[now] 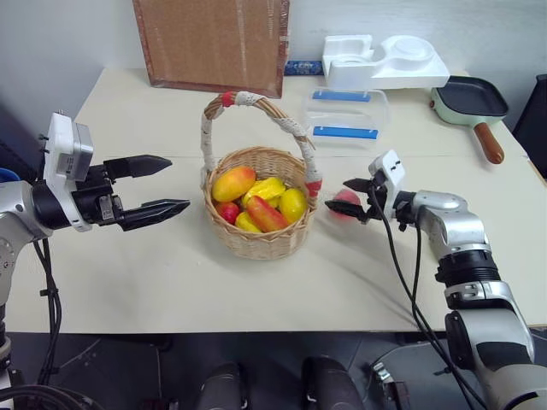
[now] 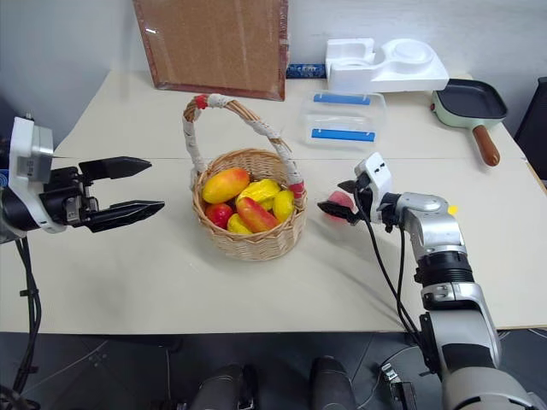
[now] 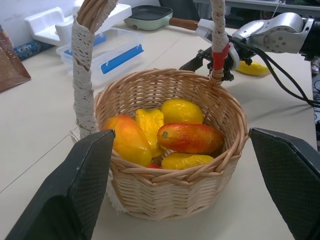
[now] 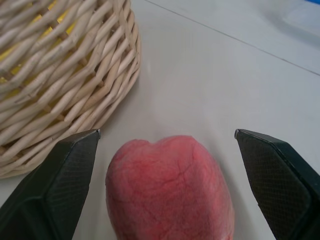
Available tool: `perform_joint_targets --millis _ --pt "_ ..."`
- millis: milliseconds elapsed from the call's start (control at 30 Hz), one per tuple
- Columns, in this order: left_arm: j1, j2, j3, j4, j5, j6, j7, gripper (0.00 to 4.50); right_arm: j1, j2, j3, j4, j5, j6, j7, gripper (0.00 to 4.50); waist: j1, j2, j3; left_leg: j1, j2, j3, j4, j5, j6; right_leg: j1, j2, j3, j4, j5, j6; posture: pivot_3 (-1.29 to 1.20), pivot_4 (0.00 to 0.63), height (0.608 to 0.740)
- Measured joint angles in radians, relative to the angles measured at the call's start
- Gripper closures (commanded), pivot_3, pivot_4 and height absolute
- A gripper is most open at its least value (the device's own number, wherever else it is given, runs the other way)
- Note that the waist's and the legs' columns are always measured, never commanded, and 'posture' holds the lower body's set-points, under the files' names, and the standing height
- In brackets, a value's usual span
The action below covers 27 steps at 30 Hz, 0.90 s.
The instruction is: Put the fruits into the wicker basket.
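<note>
The wicker basket [image 1: 256, 241] stands mid-table, and its arched handle [image 1: 208, 128] is wrapped in white cloth. Inside lie several fruits, among them an orange mango [image 1: 232, 183], a lemon [image 1: 292, 203] and a red-orange mango [image 3: 190, 137]. A pink-red peach [image 1: 344, 205] rests on the table just right of the basket. My right gripper [image 1: 349, 200] is open around it, and its fingertips [image 4: 75, 165] stand clear of both its sides. Left of the basket, my left gripper [image 1: 179, 183] hovers open and empty, pointing at it. A yellow fruit [image 2: 451, 209] lies beyond my right forearm.
A clear plastic box with blue clips [image 1: 346, 120] sits behind the basket. A green pan [image 1: 470, 98] and a white foam piece [image 1: 385, 61] are at the back right. A brown board [image 1: 214, 43] leans on the wall.
</note>
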Motion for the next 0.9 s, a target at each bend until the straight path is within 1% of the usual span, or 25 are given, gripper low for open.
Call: perform_joint_targets --millis 67,167,200,233,300,400,500,567,667,800,900 --pt "0.0 -0.007 0.0 0.0 0.001 -0.001 0.0 0.0 0.0 0.0 0.019 0.015 -0.011 0.002 0.019 0.57 -0.001 0.0 0.0 0.0 0.0 0.0 0.0 0.0 0.0 0.0 0.0 0.0 0.0 0.0 0.0 0.0 0.15 0.74" --pt "0.0 -0.009 0.0 0.0 0.005 -0.003 0.001 0.0 0.0 0.0 0.033 0.026 -0.016 -0.004 0.043 1.62 -0.001 0.0 0.0 0.0 0.0 0.0 0.0 0.0 0.0 0.0 0.0 0.0 0.0 0.0 0.0 0.0 0.15 0.74" --pt "0.0 -0.009 0.0 0.0 0.005 -0.004 0.0 0.0 0.0 0.0 0.031 0.026 -0.014 -0.008 0.049 1.83 0.0 0.0 0.0 0.0 0.0 0.0 0.0 0.0 0.0 0.0 0.0 0.0 0.0 0.0 0.0 0.0 0.15 0.74" --pt "0.0 -0.009 0.001 0.0 0.006 -0.007 -0.001 0.0 0.001 -0.001 0.024 0.026 -0.003 -0.02 0.061 1.93 0.0 0.0 0.0 0.0 0.0 0.0 0.0 0.0 0.0 0.0 0.0 0.0 0.0 0.0 0.0 0.0 0.15 0.74" --pt "0.005 -0.009 0.004 0.0 0.006 -0.011 -0.004 0.0 0.002 -0.012 -0.001 0.016 0.022 -0.043 0.087 1.94 0.0 0.0 0.0 0.0 0.0 0.0 0.0 0.0 0.0 0.0 0.0 0.0 0.0 0.0 0.0 0.0 0.15 0.74" --pt "0.042 -0.009 0.019 -0.002 0.005 -0.014 -0.008 0.0 0.008 -0.073 -0.058 -0.051 0.071 -0.039 0.12 1.94 0.001 0.001 0.001 0.0 0.0 0.0 0.0 0.0 0.0 0.0 0.0 0.0 0.0 0.0 0.0 0.0 0.15 0.74" --pt "0.081 -0.01 0.046 -0.014 -0.015 -0.011 -0.017 0.0 0.028 -0.148 -0.116 -0.186 0.149 0.028 0.168 1.94 0.003 0.0 0.001 0.0 0.0 0.0 0.0 0.0 0.0 0.0 0.0 0.0 0.0 0.0 0.0 0.0 0.15 0.74" --pt "0.084 -0.01 0.059 -0.026 -0.038 -0.004 -0.027 0.0 0.019 -0.148 -0.141 -0.25 0.194 0.051 0.17 1.94 0.001 0.0 0.001 0.0 0.0 0.0 0.001 0.0 0.0 0.0 0.0 0.0 0.0 0.0 0.0 0.0 0.15 0.74" --pt "0.082 -0.011 0.059 -0.037 -0.062 -0.001 -0.042 0.0 -0.034 -0.097 -0.127 -0.251 0.206 0.058 0.16 1.94 -0.01 0.0 0.001 0.002 0.001 0.003 0.001 0.0 0.0 0.0 0.0 0.003 0.003 0.0 0.0 0.0 0.15 0.74" --pt "0.074 -0.031 0.039 -0.03 -0.057 -0.012 -0.05 0.0 -0.169 0.022 -0.062 -0.181 0.205 0.052 0.175 1.94 -0.022 0.0 0.001 0.002 0.001 0.003 0.0 0.0 0.0 -0.002 0.0 0.004 0.005 0.0 0.0 0.0 0.15 0.74" --pt "0.072 -0.032 0.028 -0.012 -0.047 -0.016 -0.052 0.0 -0.227 0.068 -0.025 -0.112 0.201 0.037 0.21 1.94 -0.019 0.0 0.001 0.001 0.0 0.002 0.0 -0.001 0.001 -0.003 0.0 0.003 0.005 0.0 0.0 0.0 0.15 0.74"
